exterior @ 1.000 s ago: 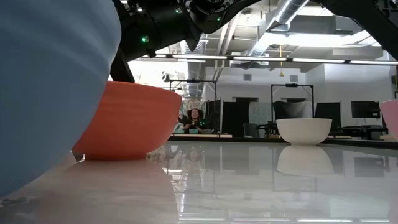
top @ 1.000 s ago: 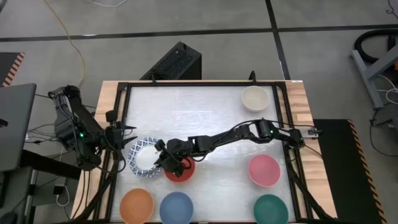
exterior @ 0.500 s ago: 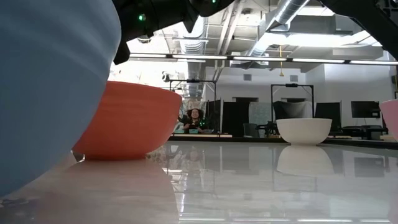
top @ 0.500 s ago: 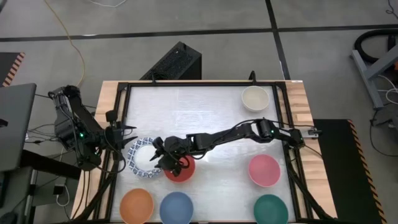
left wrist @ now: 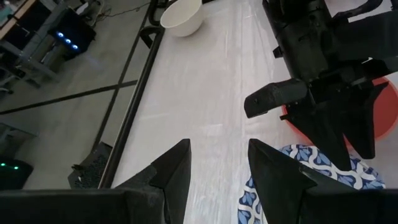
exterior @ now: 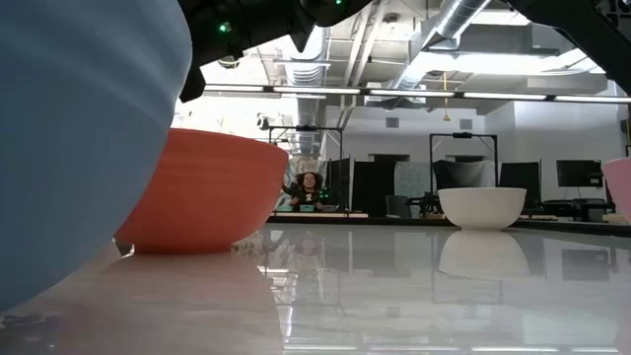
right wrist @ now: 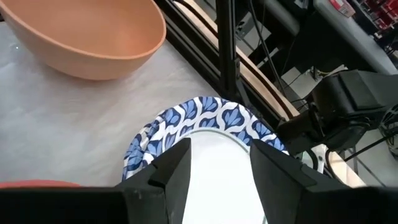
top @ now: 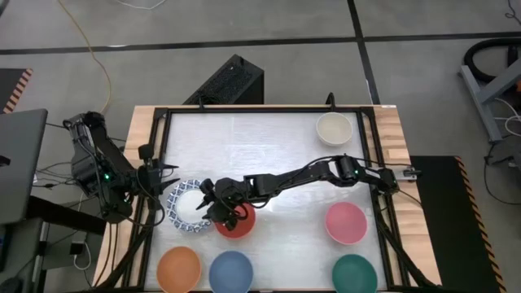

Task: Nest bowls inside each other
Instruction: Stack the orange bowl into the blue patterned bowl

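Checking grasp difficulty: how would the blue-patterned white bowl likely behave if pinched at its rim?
The round blue-patterned white bowl looks rigid and glossy, so probably slippery and breakable. Its wide flared rim suggests it could tip if lifted from one side.

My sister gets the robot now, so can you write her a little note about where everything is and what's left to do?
Left gripper: open, empty, waiting at the table's left edge.
Right gripper: open, holding nothing, over where the blue-patterned bowl meets the red bowl.
Front row: orange bowl, blue bowl, dark green bowl. Pink bowl is on the right, beige bowl at the far right.
Done: nothing clearly nested yet.
Left: stack all bowls together.
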`<action>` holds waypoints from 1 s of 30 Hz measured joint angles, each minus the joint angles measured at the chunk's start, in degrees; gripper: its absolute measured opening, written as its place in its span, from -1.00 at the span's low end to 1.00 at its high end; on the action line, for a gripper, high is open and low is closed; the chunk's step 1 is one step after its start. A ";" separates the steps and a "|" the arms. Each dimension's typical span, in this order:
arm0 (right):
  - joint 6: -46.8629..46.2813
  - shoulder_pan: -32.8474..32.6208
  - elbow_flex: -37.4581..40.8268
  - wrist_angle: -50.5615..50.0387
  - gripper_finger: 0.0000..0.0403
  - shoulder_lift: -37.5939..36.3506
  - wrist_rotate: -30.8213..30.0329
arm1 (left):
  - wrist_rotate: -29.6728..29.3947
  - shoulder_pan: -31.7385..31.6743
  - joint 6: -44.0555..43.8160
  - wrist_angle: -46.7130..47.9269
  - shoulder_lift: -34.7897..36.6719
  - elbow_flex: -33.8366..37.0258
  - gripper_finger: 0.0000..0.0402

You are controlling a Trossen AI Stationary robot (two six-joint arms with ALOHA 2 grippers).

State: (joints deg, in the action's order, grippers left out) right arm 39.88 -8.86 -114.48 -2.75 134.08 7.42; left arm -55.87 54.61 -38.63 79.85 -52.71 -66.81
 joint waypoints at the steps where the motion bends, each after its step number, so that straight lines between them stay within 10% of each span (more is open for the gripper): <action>1: 0.00 0.00 0.00 -0.02 -0.07 0.00 0.00 | 0.00 -0.01 0.00 0.00 0.00 0.00 -0.25; 10: -1.07 -0.02 0.11 -3.08 -0.05 -0.93 -1.33 | -5.56 0.32 3.21 -6.83 0.32 2.45 -0.25; 30: -0.69 3.44 0.04 -13.87 -0.01 -7.08 -1.18 | -5.90 2.02 18.63 -46.64 20.79 32.11 -0.25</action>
State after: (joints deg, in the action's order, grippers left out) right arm 39.19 -5.42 -114.43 -16.62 127.01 6.24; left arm -61.76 56.63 -20.00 33.22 -31.92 -34.69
